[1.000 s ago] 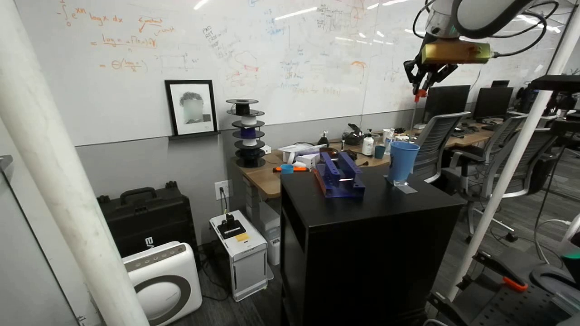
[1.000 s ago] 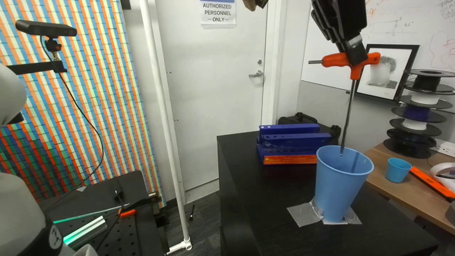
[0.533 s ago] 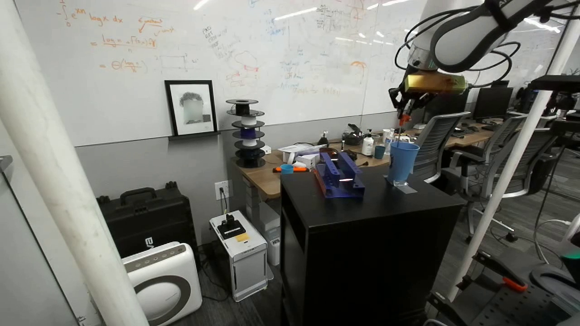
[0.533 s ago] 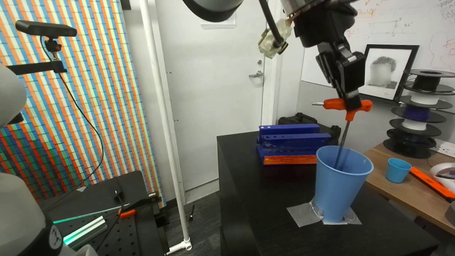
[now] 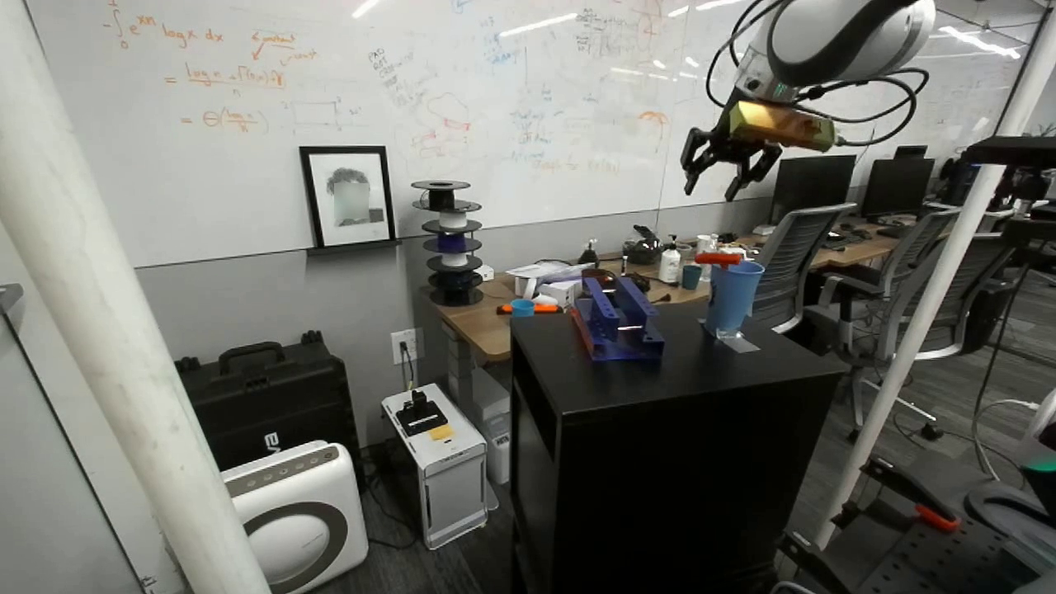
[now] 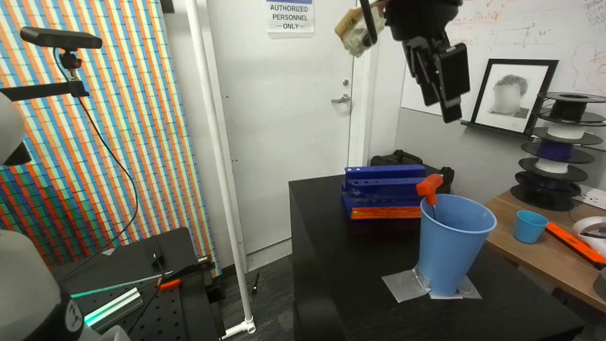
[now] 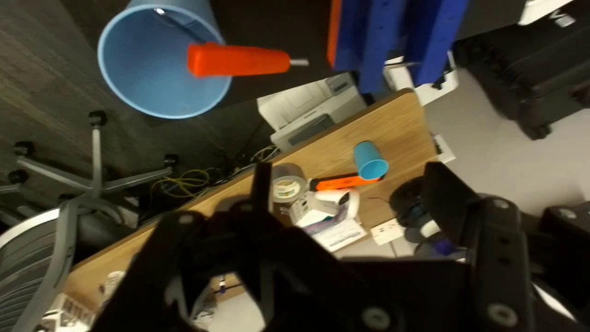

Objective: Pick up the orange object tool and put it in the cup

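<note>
The orange tool [image 6: 430,185] stands in the light blue cup [image 6: 450,258]. Its shaft runs down inside, and its T-shaped handle lies at the rim, poking out over the side toward the blue tray. From above, the wrist view has the orange handle [image 7: 239,61] crossing the edge of the cup [image 7: 152,87]; the shaft's lower part goes into the cup. My gripper [image 5: 711,191] hangs in the air above the cup and tool, touching neither. Its two fingers are spread wide with nothing between them, as the gripper [image 7: 349,168] in the wrist view confirms.
Grey tape [image 6: 407,285] holds the cup's base to the black cabinet top [image 5: 660,388]. Beside it lies the dark blue tray [image 6: 386,192]. A wooden desk [image 7: 392,122] behind carries a small blue cup [image 7: 370,161] and clutter. A white pole [image 5: 916,330] rises to one side.
The gripper came down with the tool, lowering its shaft into the cup, then let go and rose. The handle has dropped onto the rim and turned.
</note>
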`<action>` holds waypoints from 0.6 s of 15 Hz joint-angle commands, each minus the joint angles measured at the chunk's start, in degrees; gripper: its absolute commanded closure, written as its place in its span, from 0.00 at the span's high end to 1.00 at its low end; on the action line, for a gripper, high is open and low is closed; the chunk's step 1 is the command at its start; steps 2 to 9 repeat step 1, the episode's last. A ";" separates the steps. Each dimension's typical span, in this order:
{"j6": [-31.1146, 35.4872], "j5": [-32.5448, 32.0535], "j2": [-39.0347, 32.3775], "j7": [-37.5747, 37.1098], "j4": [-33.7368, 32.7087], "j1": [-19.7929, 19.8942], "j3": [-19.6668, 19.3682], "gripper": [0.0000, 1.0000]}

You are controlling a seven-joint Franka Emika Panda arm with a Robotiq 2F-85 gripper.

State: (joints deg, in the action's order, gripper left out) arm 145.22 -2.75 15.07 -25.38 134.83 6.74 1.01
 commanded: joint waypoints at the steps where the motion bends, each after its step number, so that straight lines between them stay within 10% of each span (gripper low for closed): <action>1: -2.65 4.39 1.76 4.08 -0.57 -1.35 -0.46 0.89; 9: -2.65 4.39 1.76 4.08 -0.57 -1.35 -0.46 0.89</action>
